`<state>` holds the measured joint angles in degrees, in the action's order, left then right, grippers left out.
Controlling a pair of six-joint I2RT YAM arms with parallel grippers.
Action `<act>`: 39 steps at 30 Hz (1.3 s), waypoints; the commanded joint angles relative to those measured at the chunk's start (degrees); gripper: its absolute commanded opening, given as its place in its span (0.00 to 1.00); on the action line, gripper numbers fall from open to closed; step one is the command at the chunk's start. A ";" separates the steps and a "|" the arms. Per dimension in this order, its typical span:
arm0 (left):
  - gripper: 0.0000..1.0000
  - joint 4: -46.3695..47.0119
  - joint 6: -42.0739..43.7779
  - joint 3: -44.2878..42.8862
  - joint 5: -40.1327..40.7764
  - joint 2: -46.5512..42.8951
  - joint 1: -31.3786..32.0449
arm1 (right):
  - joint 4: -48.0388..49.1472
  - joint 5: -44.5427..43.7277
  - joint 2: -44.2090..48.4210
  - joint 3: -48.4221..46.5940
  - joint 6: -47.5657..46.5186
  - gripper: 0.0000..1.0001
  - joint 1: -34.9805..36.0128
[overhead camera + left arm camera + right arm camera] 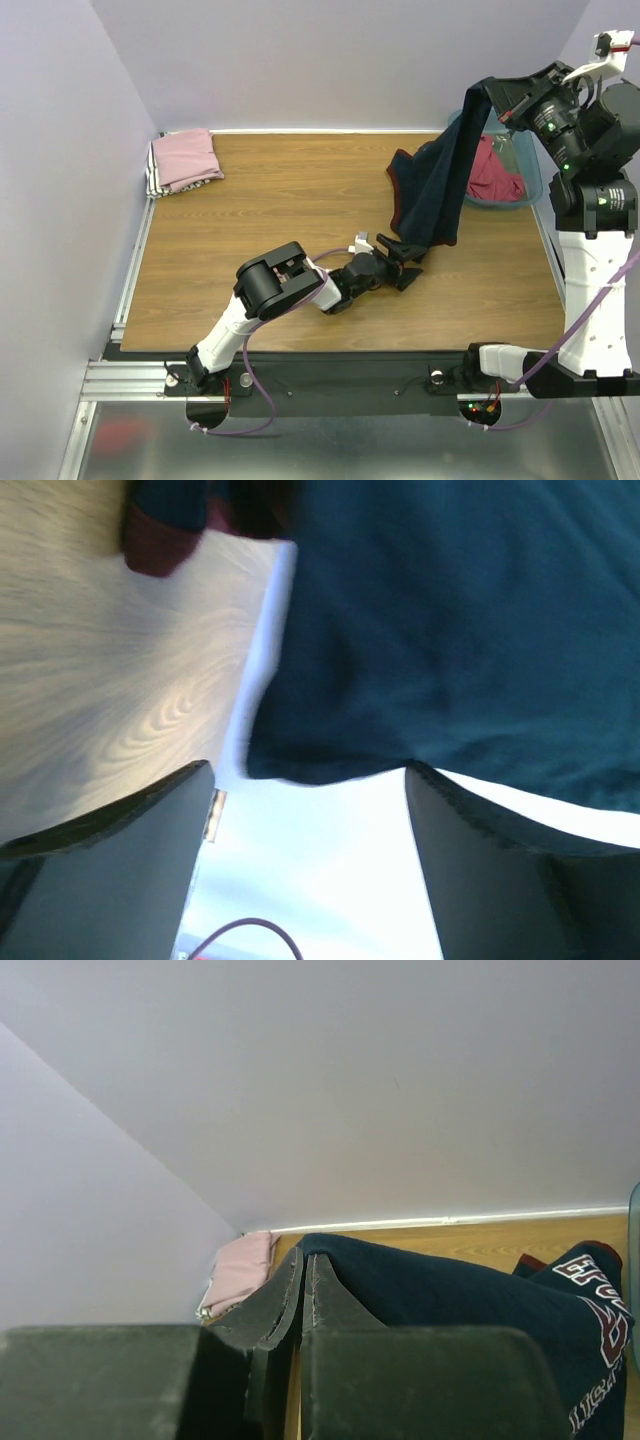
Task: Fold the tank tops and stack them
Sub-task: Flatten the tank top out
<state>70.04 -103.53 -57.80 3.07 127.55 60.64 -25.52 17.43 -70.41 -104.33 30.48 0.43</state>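
In far-left corner, pink top stack (185,158), navy jersey (445,190) overlapping teal bin (532,178)

A wooden table (300,220) fills the middle of the space, its pale grain running left to right. At its far right corner sits a teal plastic bin (536,178), close to the right edge. Lavender walls close the scene in: one along the far side (330,60) and one on the left (60,200). A thin white strip (320,131) runs where the tabletop meets the far wall. A silver aluminium rail (130,270) borders the table's left edge, and a black strip (340,380) lines its near edge. Nearer still lies a dull metal sheet (330,450).
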 commanded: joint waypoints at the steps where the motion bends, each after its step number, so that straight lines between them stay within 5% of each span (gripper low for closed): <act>1: 0.80 -4.21 1.39 -0.65 1.67 -0.63 -0.79 | 2.32 0.76 1.16 -4.29 0.20 0.00 -0.16; 5: 0.70 -5.79 3.59 -0.56 2.73 -2.21 -1.66 | 1.70 0.59 0.80 -5.53 0.19 0.01 -0.16; 23: 0.67 10.19 8.87 2.69 6.51 -3.80 -2.55 | 1.00 1.38 1.42 -4.56 0.98 0.00 -0.16; 30: 0.75 11.69 10.36 2.61 6.68 -3.36 -3.25 | 1.00 1.64 1.42 -4.56 1.25 0.00 -0.16; 39: 0.73 9.41 12.99 -0.29 6.95 -3.80 -4.13 | 1.00 1.90 1.51 -4.47 1.51 0.00 -0.16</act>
<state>74.22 -93.45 -55.77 8.64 127.33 56.93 -27.86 18.09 -70.48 -107.53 31.35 0.43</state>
